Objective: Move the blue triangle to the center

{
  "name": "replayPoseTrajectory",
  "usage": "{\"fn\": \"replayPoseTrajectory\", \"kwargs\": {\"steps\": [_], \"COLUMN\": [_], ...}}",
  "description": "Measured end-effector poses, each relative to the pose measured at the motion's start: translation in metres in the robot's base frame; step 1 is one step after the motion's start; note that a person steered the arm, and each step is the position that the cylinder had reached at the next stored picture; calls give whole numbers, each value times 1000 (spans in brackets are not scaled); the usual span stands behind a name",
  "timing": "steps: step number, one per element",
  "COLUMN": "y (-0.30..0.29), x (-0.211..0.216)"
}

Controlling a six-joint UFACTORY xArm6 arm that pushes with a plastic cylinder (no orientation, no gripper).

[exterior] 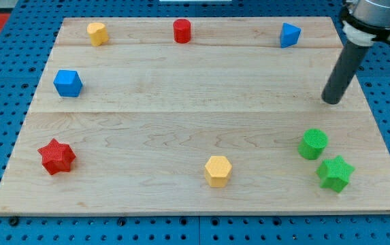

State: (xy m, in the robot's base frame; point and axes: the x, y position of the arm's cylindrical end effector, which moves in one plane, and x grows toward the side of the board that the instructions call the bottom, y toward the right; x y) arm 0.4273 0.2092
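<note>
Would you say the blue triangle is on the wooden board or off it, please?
On it: the blue triangle sits inside the wooden board's top-right corner, apart from my tip.

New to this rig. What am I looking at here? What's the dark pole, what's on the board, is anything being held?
One camera looks down at a wooden board. The dark pole is a robot arm's rod; my tip slides along the board to push blocks. It holds nothing and touches none.

Top edge: a yellow block, red cylinder, blue triangle. Left: blue cube, red star. Bottom: yellow hexagon. Right: green cylinder, green star.

My tip is below and right of the blue triangle, which is to be pushed to the centre.
</note>
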Motion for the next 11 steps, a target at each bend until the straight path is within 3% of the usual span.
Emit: {"fn": "replayPoseTrajectory", "kwargs": {"steps": [1,2,3,4,5,6,8,10,11], "y": [-45,-11,-4,31,80,95,92,90,49], "x": [22,67,61,26,-57,-107,-115,-156,-170]}}
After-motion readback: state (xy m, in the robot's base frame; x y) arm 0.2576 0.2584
